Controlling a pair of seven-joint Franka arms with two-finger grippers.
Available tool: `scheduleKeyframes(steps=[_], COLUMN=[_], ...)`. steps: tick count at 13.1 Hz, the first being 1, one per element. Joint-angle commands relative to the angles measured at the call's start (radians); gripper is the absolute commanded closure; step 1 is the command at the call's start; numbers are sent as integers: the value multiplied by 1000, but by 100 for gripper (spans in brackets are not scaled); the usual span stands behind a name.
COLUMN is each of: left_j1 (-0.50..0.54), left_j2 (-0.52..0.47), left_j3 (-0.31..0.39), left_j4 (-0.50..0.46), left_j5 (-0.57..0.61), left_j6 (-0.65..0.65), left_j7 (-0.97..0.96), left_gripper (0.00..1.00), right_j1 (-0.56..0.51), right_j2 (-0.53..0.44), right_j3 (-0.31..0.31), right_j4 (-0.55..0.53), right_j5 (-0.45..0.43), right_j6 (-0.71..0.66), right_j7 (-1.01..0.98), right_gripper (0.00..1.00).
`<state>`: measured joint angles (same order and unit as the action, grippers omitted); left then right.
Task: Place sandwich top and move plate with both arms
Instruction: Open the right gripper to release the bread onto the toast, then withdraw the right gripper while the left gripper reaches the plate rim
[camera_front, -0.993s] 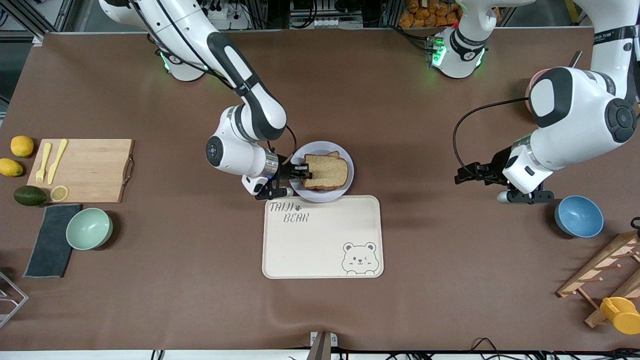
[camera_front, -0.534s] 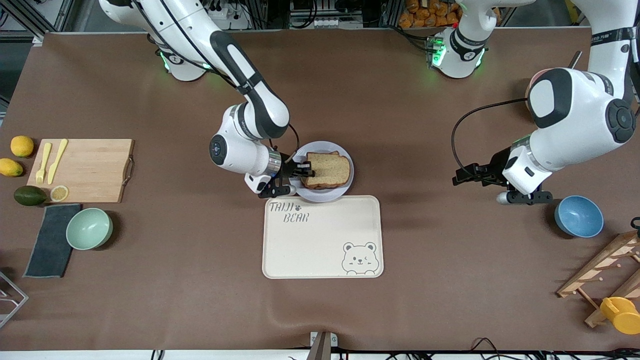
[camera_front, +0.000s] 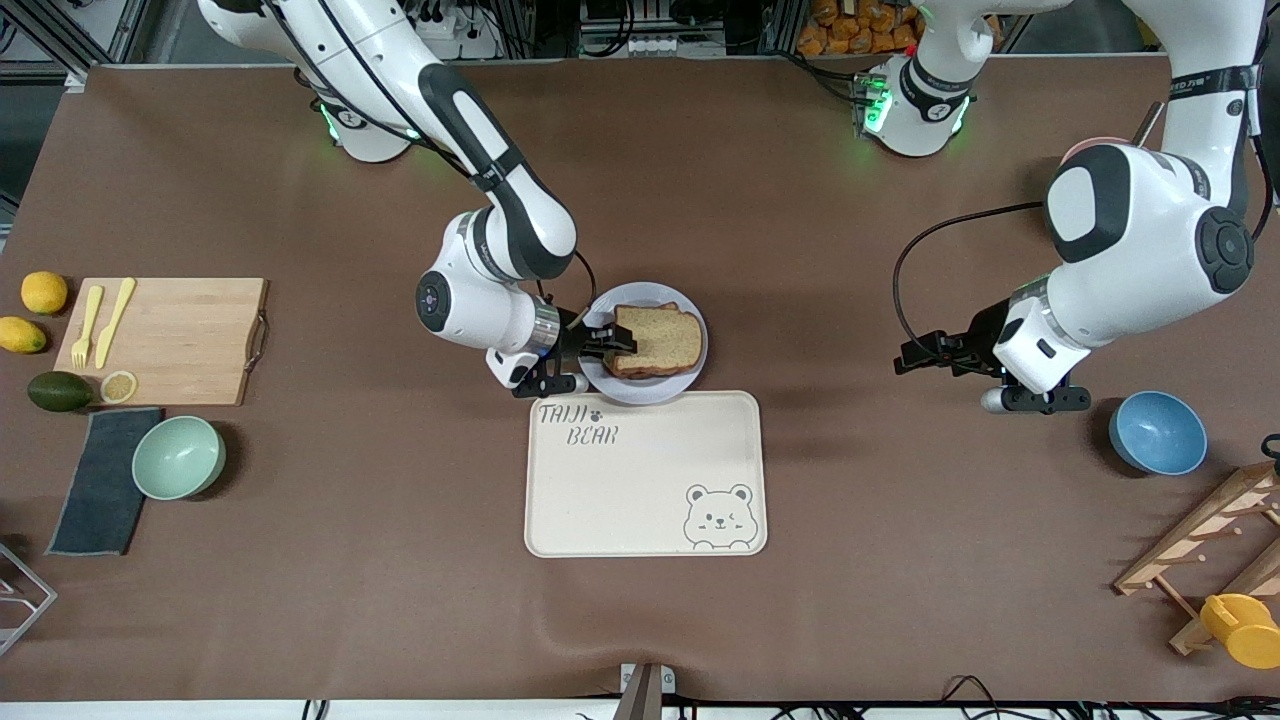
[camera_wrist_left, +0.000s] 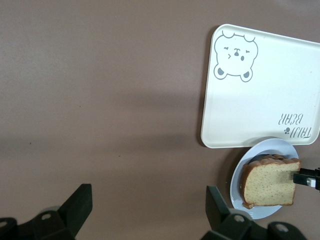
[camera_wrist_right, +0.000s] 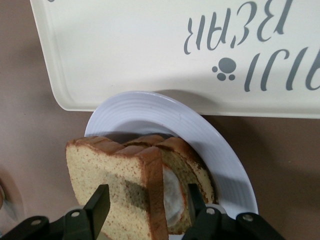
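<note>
Letting go cleanly is our concern: the right gripper (camera_wrist_right: 145, 210) has its fingers (camera_wrist_right: 98, 206) parted on either side of the sandwich top (camera_front: 655, 336), no longer pinching it, so we should widen fully and back straight out, lest we drag the slice off the stack. That slice lies between the fingers, resting on the lower bread on the plate (camera_front: 694, 330), just beside the tray (camera_front: 645, 475). Our left gripper (camera_front: 918, 352) waits spread wide over bare table toward its own end, near the blue bowl (camera_front: 1157, 432).
</note>
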<state>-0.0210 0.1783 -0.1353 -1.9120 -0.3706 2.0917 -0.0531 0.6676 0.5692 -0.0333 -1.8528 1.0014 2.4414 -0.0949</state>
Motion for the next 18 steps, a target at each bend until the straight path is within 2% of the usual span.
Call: scheduleKeyframes(steps=[1,3,7,8,10,13,16,17,18], left_j1=[6,4,1,1,0,-7,-11,-13,-14], left_j2=[6,6,26,29,30,32,59,65,69], left_j3=[-1,-1,-1,-1,-1,-1,-3,-3,-9], left_j4=[2,1,5,4,1,-13,-16,-16,-19], left_j5=[-118,-145,-195,-209,-240,-280,-280,-283,-310], left_j6=[10,10,13,13,13,13,39,42,48], left_j7=[7,7,9,10,10,10,12,12,12], left_gripper=[0,0,0,0,0,0,0,0,0], right_j1=[0,-9,-112,-143,-177,-213,-218,-223,-227], right_j2=[-14,-29,-89,-100,-121,-161,-207,-212,-212], right_j3=[-8,-11,-16,-31,-68,-135,-218,-246,-285], right_j4=[6,7,15,17,30,32,32,32,33], right_j5=[19,19,0,-30,-122,-168,-246,-276,-277], right_j6=[-10,-13,-151,-185,-255,-340,-343,-340,-340], right_j7=[24,27,30,30,29,8,-15,-67,-138], right_gripper=[29,29,29,25,23,17,10,4,2])
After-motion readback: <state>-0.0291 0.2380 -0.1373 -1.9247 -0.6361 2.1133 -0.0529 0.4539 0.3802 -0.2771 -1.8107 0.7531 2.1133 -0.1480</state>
